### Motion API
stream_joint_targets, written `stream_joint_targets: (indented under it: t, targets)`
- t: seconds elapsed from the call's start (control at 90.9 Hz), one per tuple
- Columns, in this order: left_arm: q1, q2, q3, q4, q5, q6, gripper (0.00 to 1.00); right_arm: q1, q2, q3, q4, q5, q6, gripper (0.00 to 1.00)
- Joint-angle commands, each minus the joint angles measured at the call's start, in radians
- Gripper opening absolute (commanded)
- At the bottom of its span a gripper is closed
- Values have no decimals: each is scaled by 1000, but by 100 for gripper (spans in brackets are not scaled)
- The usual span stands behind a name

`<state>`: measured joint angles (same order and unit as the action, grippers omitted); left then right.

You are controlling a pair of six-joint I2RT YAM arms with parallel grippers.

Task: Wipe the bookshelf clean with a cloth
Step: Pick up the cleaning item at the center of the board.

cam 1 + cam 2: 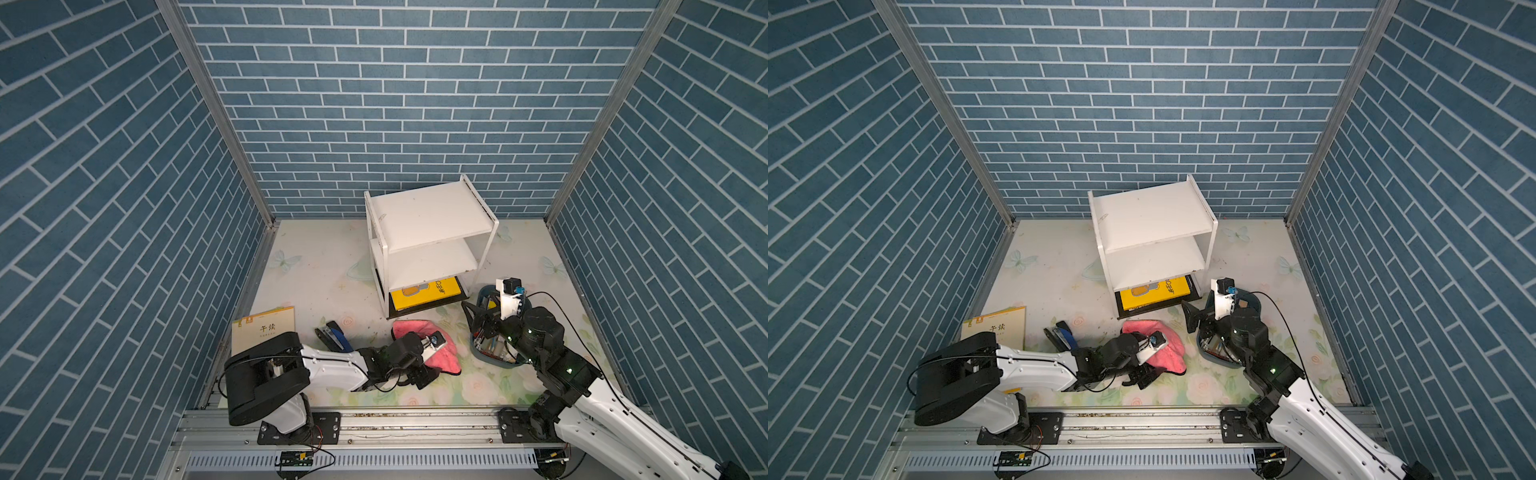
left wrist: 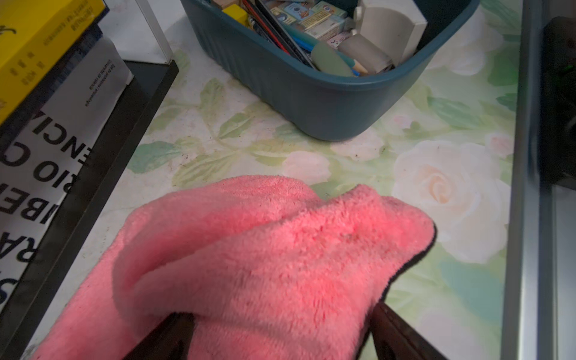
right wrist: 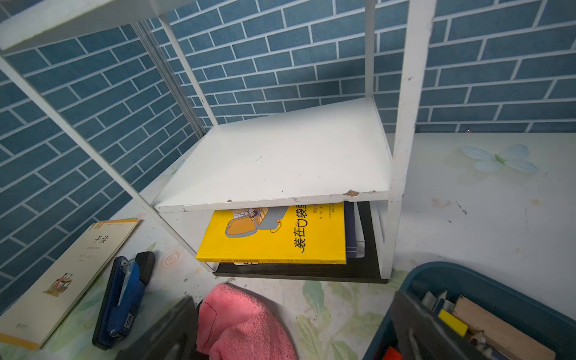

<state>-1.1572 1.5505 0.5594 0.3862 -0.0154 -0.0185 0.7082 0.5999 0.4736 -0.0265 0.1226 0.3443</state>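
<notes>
The white bookshelf stands at the back of the table, its lower board bare. The pink cloth lies crumpled on the table just in front of it. My left gripper is down at the cloth, open. In the left wrist view the cloth bulges between its two wide-apart fingers. My right gripper hovers open between the cloth and the bin, holding nothing.
A dark blue bin full of small items sits right of the cloth, under my right arm. A yellow book lies on the shelf's black base tray. A blue stapler and a cream book lie at the left.
</notes>
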Motion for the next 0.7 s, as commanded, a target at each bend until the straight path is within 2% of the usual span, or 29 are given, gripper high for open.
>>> stream_joint_targets:
  t: [0.0,0.154,0.286,0.341,0.418,0.583,0.693]
  targets:
    - [-4,40,39,-55,-48,-37,93,-4,-26,-4,5,59,28,100]
    - [-9,135,108,-121,-97,-37,91,-4,-20,-17,6,70,42,100]
    - [-32,206,158,-175,-175,-32,85,-6,-14,-24,-2,103,55,100]
    - [-44,223,169,-189,-204,-28,80,-6,-14,-24,-8,125,61,100]
    - [-54,231,179,-203,-220,-23,60,-9,-16,-25,-22,159,71,100]
    - [-74,123,163,-207,-235,-19,2,-21,-47,-29,-34,215,79,100]
    - [-75,-53,98,-190,-270,-55,0,-24,-105,-16,-22,209,38,100]
